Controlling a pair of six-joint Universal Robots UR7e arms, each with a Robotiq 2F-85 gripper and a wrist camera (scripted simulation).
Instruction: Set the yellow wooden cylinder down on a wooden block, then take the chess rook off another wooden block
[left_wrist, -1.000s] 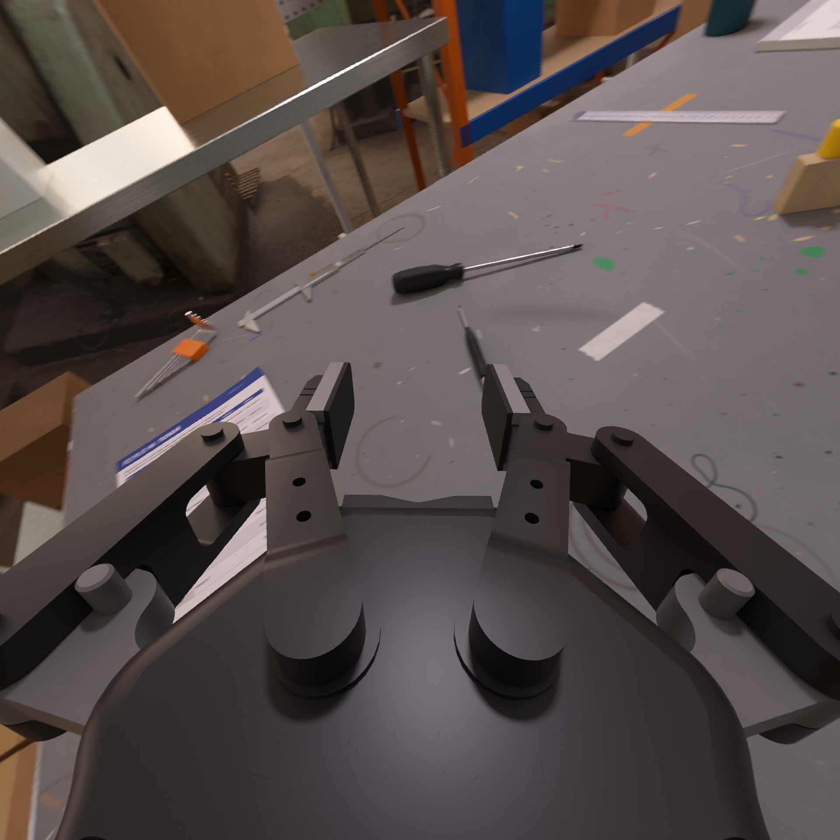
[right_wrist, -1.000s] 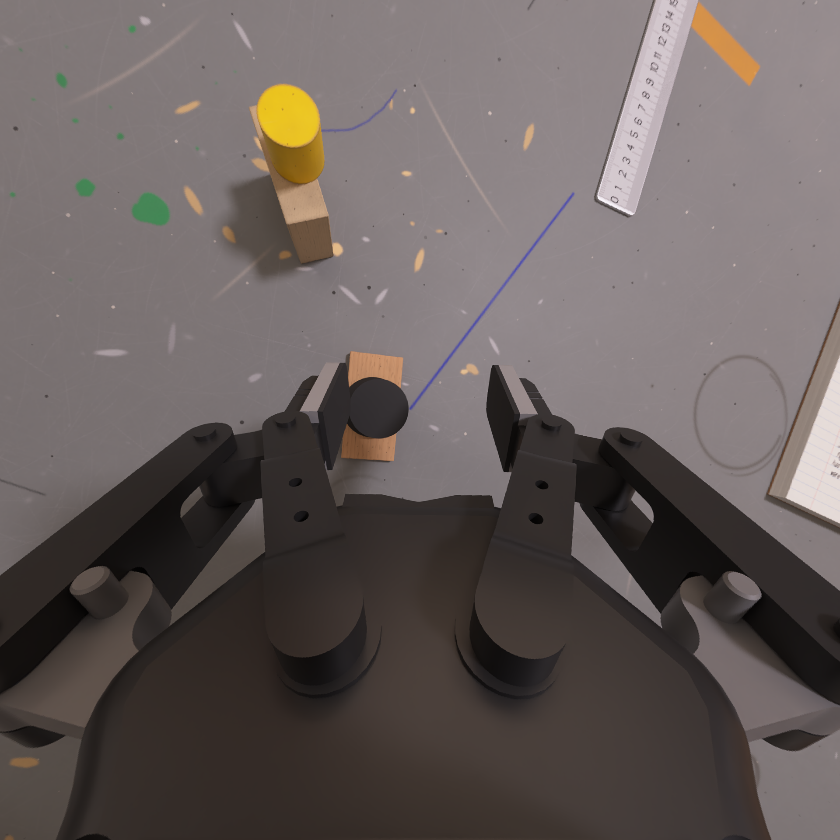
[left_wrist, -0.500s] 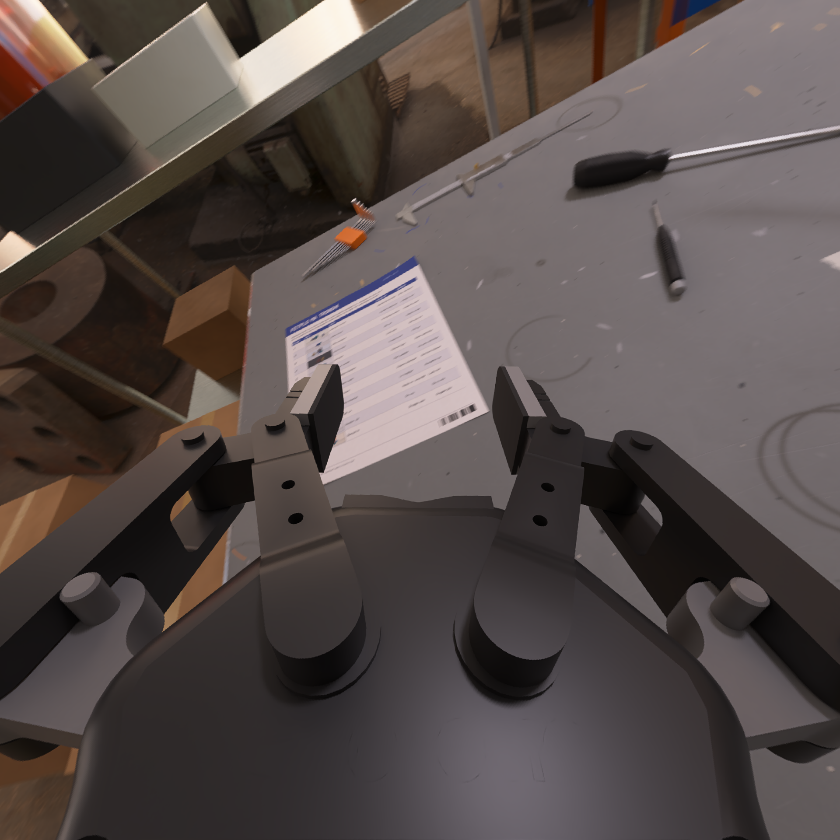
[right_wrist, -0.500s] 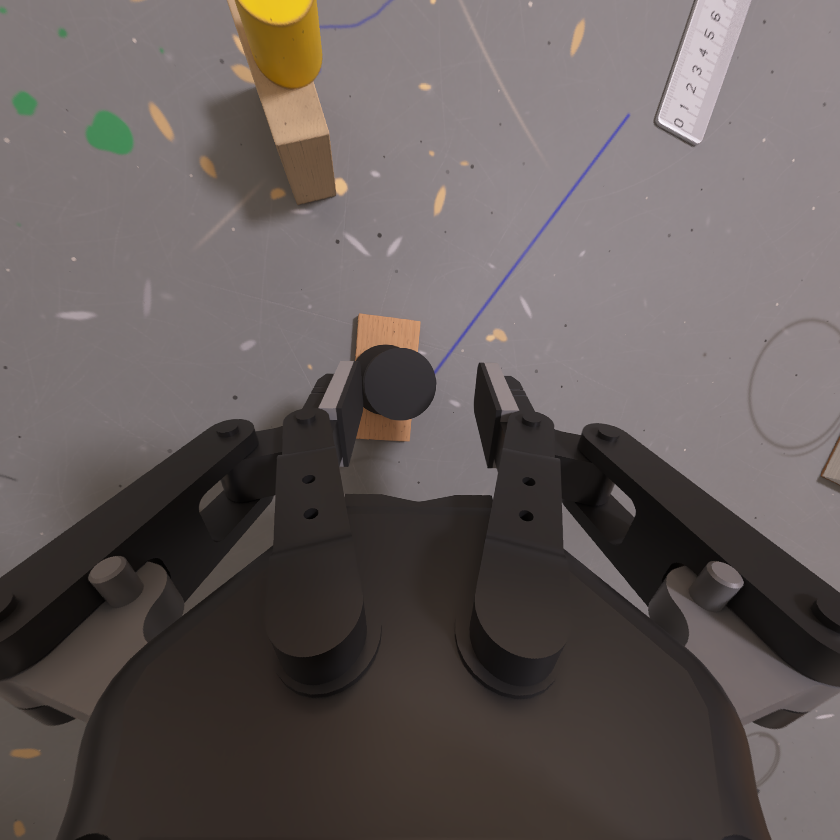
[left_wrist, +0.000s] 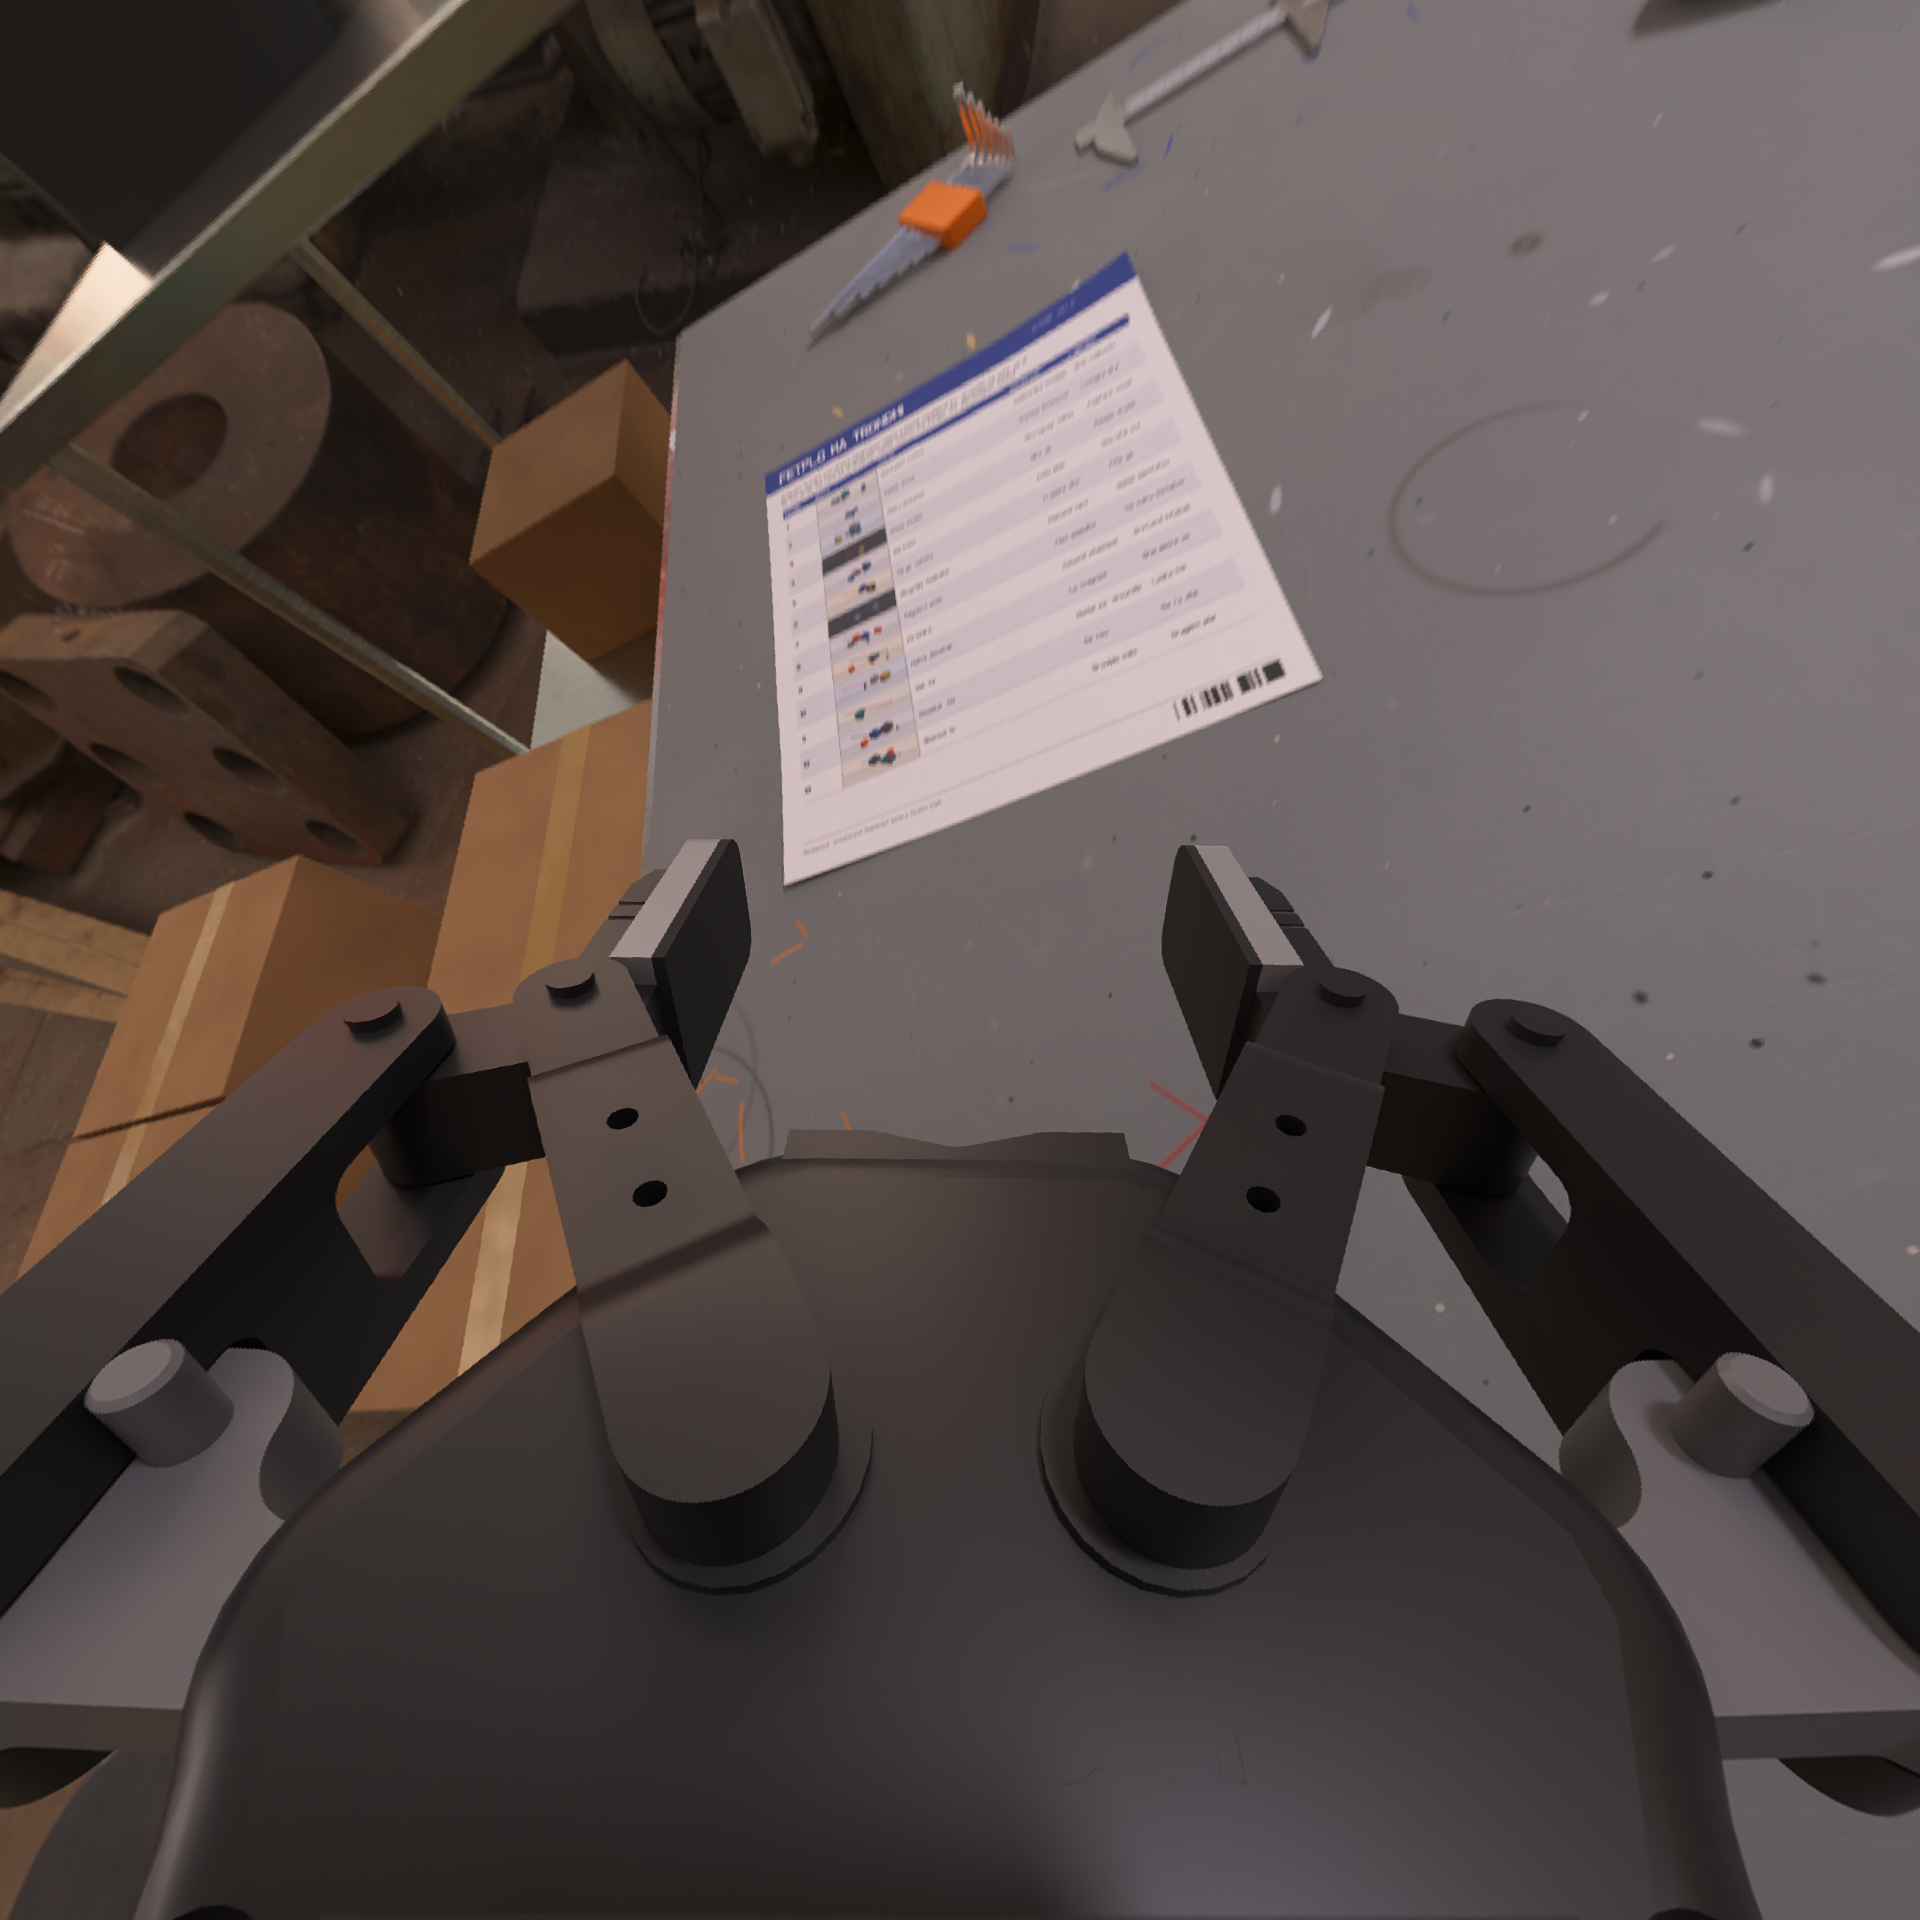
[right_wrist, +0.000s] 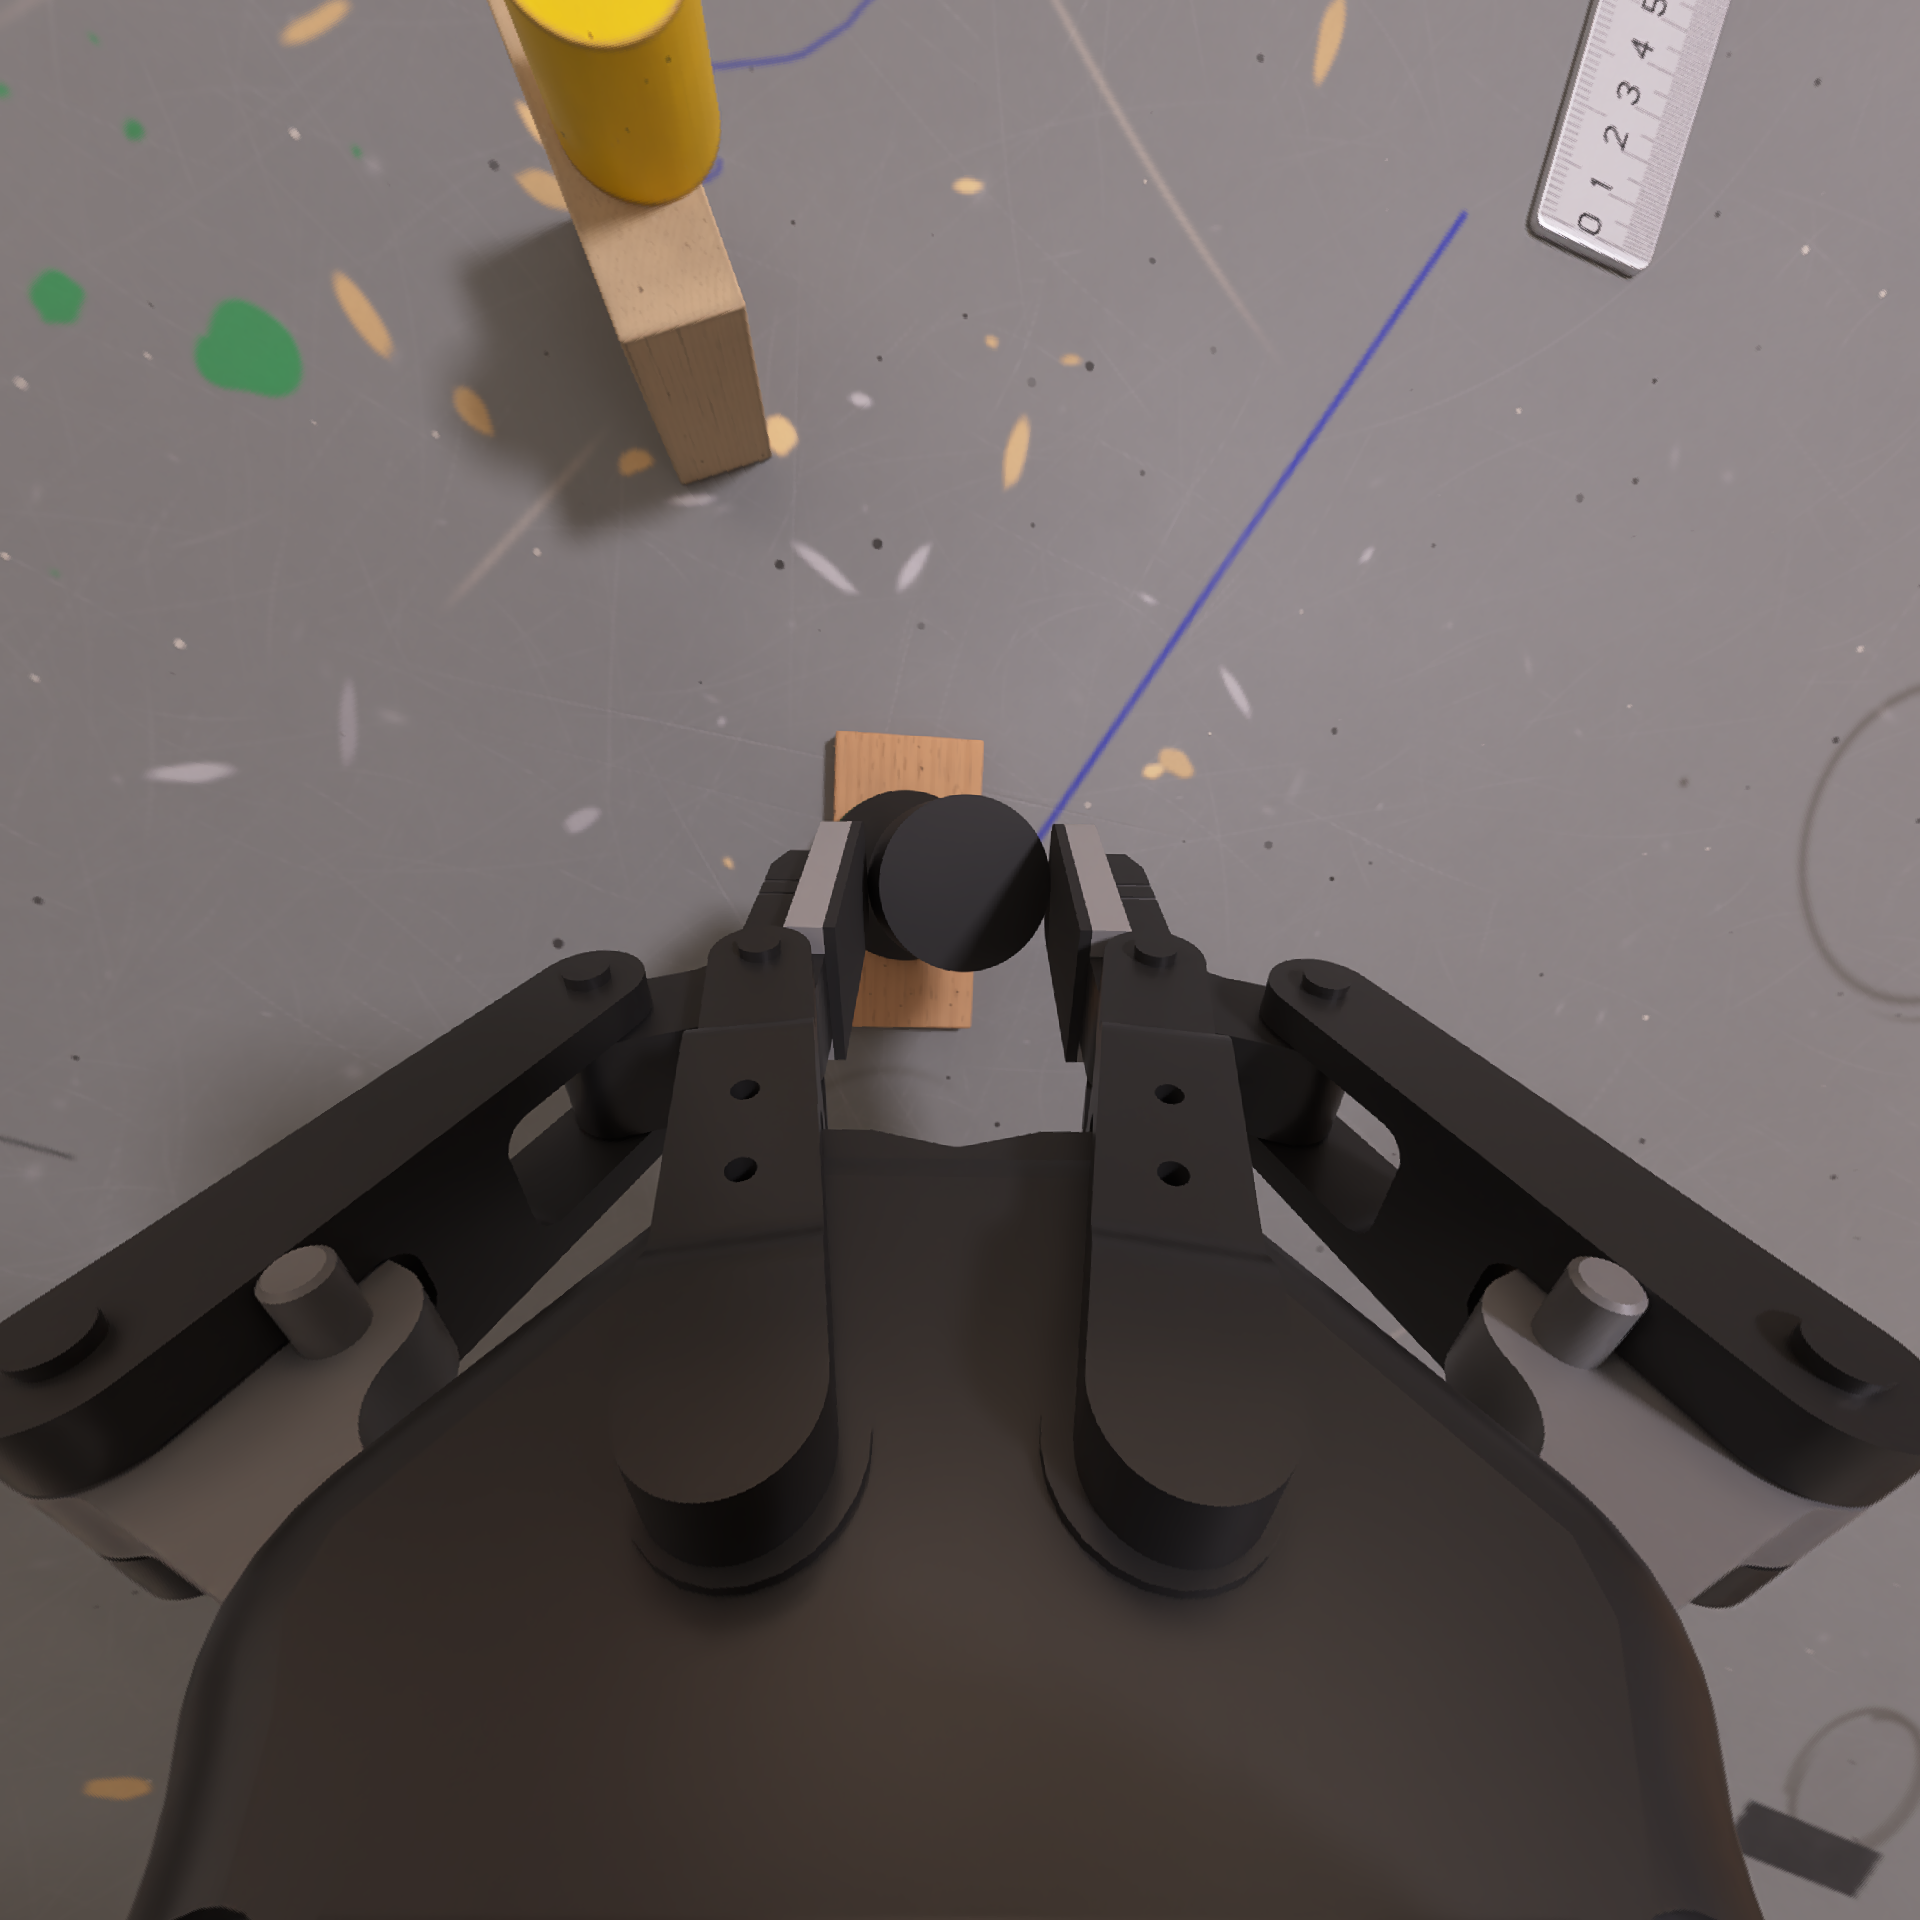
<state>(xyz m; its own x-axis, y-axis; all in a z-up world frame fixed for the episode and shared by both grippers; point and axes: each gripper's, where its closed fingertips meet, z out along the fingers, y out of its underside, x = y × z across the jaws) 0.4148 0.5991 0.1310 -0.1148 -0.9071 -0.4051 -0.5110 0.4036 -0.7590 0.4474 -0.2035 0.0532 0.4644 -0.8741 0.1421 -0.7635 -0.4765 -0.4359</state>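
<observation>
The right gripper (right_wrist: 951, 914) is being closed around the black, round-topped chess rook (right_wrist: 961, 883): half a second ago its fingers were being held well apart with only the left pad beside the piece, and now both pads are being pressed against, or at least brought right up to, the rook's sides. Whether the squeeze is already firm cannot be told, but the piece is being bracketed on both flanks. The rook is being seen from above, standing on the small orange-brown wooden block (right_wrist: 906, 769), which is lying flat on the grey, paint-flecked worktop (right_wrist: 1455, 623); the block is being partly hidden behind the left finger. This is being read as the grasp of the second step, with the lift off the block not yet made.

The first step is being taken as done: the yellow wooden cylinder (right_wrist: 623, 94) is being carried by the pale wooden block (right_wrist: 675, 312), well apart from the rook, towards the upper left of the right wrist view.

The left gripper (left_wrist: 956, 935) is being swung away over the last second, from the screwdrivers towards the worktop's edge, and is now being held spread wide and empty above a printed white sheet with a blue header (left_wrist: 1039, 561), near a set of hex keys in an orange holder (left_wrist: 940, 213).
</observation>
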